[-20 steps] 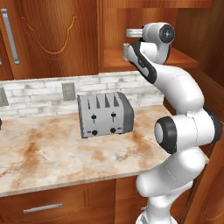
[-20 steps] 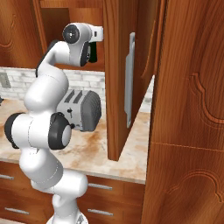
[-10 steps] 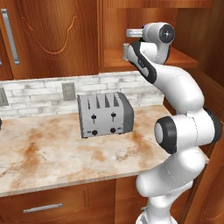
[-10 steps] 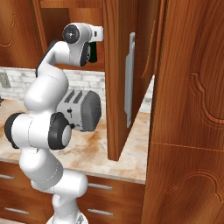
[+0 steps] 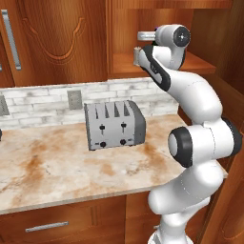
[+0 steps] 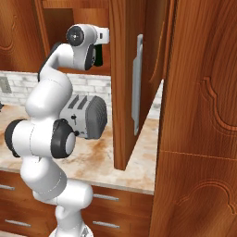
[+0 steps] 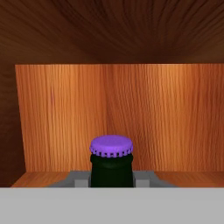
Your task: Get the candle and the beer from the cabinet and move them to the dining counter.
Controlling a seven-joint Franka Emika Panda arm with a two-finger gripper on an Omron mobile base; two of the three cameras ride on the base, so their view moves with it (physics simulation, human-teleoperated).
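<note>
While your arm reaches up from the base into the open cabinet [image 5: 157, 66], the nearest thing to note is the surface [image 5: 57, 167] below it, veined marble carrying a grey toaster [image 5: 114, 125] against a pale brick backsplash [image 5: 43, 97]. Above that, your gripper [image 7: 112, 180] sits inside the cabinet with its fingers [image 7: 78, 180] drawn in against the two sides of the beer [image 7: 111, 168], pinching the dark neck just under the purple cap. The beer stands upright on the wooden shelf [image 7: 39, 178], with the cabinet's back panel well behind it. In the right base view a sliver of the dark bottle shows beside the hand, just left of the open door [image 6: 121, 83] and its silver bar handle [image 6: 137, 85]. Judged from this, the task is at an early stage: the beer is gripped but not yet lifted out, and both the candle and the carry to the dining counter remain ahead of you.
</note>
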